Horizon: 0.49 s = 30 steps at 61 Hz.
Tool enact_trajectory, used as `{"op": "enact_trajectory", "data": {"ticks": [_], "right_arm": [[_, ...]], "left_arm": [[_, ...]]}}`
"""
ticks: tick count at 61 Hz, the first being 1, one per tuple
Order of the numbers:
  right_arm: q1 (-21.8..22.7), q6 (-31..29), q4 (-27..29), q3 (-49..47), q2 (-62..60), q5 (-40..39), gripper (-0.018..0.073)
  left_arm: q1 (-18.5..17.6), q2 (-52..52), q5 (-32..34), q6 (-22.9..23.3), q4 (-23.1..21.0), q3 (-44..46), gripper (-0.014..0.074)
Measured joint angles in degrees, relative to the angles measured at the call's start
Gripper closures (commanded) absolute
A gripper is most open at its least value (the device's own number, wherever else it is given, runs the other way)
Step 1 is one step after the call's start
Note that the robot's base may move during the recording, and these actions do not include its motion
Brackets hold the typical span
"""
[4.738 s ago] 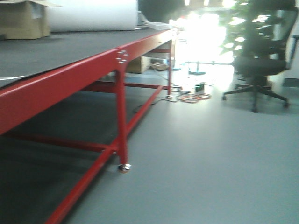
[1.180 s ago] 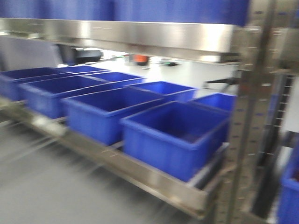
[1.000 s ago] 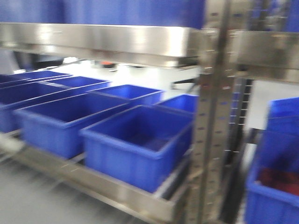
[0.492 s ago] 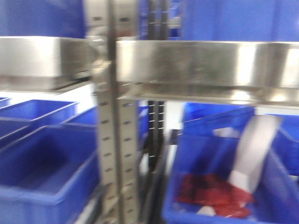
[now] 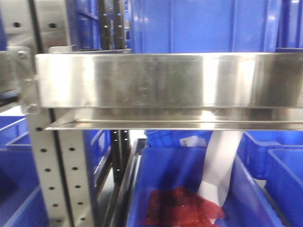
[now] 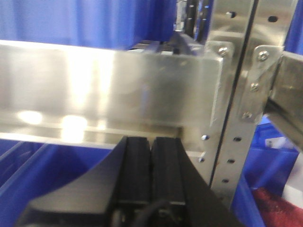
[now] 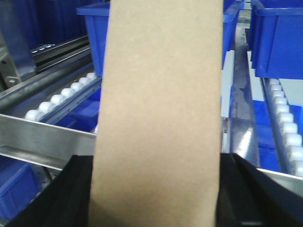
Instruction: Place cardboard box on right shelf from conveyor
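shelf (image 5: pixel 165 80) above bin (image 5: pixel 165 163), upright (image 5: pixel 52 179) at left

Plain tan cardboard box (image 7: pixel 158 113) upright, faces smooth; right shelf (image 5: pixel 165 80) brushed steel, tall shiny lip.

My cardboard box (image 7: pixel 158 118) fills the middle of the right wrist view. Its top and bottom run off the frame. It covers the inside of my right gripper (image 7: pixel 156 203), so the fingers (image 7: pixel 57 198) show only as dark outer flanks. In the front view the right shelf (image 5: pixel 165 85) runs off the right edge, and its tall lip hides the deck behind. Below, the red thing (image 5: pixel 182 210) in a blue bin (image 5: pixel 165 161) looks like crumpled mesh. The white strip (image 5: pixel 220 161) loses its top behind the shelf.
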State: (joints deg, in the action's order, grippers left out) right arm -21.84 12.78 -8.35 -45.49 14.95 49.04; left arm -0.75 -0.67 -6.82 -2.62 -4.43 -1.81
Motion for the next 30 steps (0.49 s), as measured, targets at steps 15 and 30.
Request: {"op": "enact_trajectory", "data": {"ticks": [15, 30], "right_arm": [[0.00, 0.00, 0.00, 0.00, 0.00, 0.00, 0.0396], [0.00, 0.00, 0.00, 0.00, 0.00, 0.00, 0.0396]], "left_arm": [[0.00, 0.00, 0.00, 0.00, 0.00, 0.00, 0.0713], [0.00, 0.00, 0.00, 0.00, 0.00, 0.00, 0.0713]]}}
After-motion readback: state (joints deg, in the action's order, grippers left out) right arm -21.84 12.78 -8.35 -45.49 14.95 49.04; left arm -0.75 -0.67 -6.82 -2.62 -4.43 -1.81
